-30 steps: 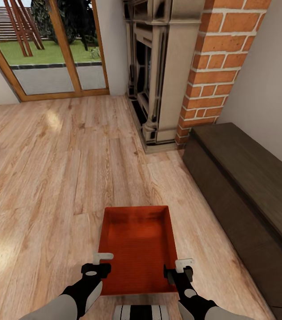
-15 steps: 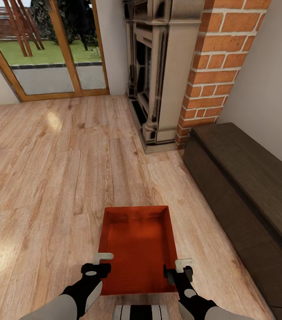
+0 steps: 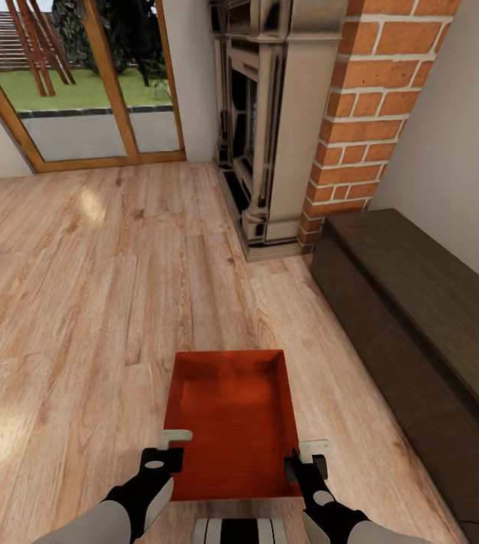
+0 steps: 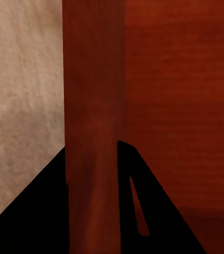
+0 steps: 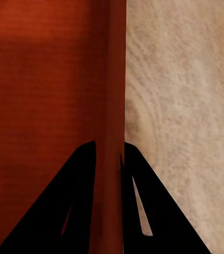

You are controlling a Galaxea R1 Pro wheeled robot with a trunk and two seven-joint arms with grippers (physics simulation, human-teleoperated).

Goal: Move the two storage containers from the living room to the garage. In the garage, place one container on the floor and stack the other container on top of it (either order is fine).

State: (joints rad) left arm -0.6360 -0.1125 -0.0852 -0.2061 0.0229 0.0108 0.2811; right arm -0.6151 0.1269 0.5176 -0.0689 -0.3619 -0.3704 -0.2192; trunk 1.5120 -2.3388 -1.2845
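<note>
Container (image 3: 232, 423): orange-red open-top box, held low over the pale plank floor (image 3: 81, 302) of the living room, near the fireplace (image 3: 270, 121) and dark bench (image 3: 421, 317).
Left gripper (image 3: 165, 452): fingers closed astride the left side wall.
Right gripper (image 3: 304, 459): fingers pinching the right wall.
Reason for hold: opposite walls are gripped, probably to keep the box level for carrying.
Stage: transport to the garage not yet done.

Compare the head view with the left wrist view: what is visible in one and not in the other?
Head view: the whole storage container with both grippers at its side walls, the left gripper and the right gripper, plus a brick fireplace and a dark bench. Left wrist view: the container wall standing between the two dark fingers. Both: orange-red container and wood-plank floor.
</note>
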